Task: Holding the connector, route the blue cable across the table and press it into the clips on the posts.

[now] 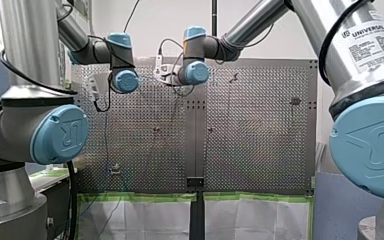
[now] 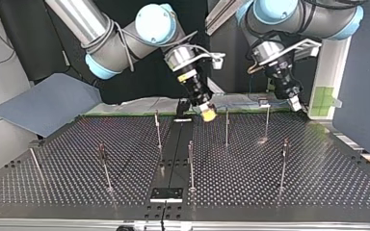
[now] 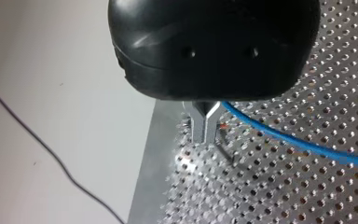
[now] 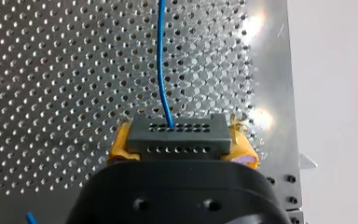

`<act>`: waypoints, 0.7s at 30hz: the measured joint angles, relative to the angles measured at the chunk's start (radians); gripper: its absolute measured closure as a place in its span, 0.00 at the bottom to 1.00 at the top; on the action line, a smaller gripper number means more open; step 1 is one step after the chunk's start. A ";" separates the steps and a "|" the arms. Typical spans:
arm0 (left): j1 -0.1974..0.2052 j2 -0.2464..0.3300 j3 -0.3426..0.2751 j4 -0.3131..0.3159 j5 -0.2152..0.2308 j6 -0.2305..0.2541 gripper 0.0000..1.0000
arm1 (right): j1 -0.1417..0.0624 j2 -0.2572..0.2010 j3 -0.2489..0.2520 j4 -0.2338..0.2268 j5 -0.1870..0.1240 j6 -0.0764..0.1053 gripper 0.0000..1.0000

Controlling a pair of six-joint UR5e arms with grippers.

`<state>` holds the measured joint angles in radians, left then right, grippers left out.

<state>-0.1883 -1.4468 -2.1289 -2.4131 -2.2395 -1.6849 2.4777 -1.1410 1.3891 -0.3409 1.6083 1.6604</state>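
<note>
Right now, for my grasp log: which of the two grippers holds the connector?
My right gripper: its yellow pads clamp the grey connector. My left gripper's metal fingers pinch only the blue cable.

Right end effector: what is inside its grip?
A dark grey rectangular connector with two rows of holes sits between the yellow pads of my right end effector; the thin blue cable leaves its upper row. Black housing covers the connector's rear.
</note>
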 joint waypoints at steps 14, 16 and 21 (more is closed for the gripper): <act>0.040 -0.052 0.054 0.014 0.023 -0.002 1.00 | 0.003 0.101 -0.145 0.047 -0.017 0.031 1.00; 0.046 -0.064 0.062 0.017 0.033 -0.002 1.00 | 0.000 0.109 -0.166 0.050 -0.017 0.033 1.00; 0.059 -0.101 0.088 0.020 0.053 -0.002 1.00 | -0.008 0.120 -0.217 0.059 -0.019 0.043 1.00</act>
<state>-0.1289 -1.5479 -2.0404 -2.3927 -2.1869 -1.6872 2.4701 -1.0208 1.1719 -0.2815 1.5891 1.7035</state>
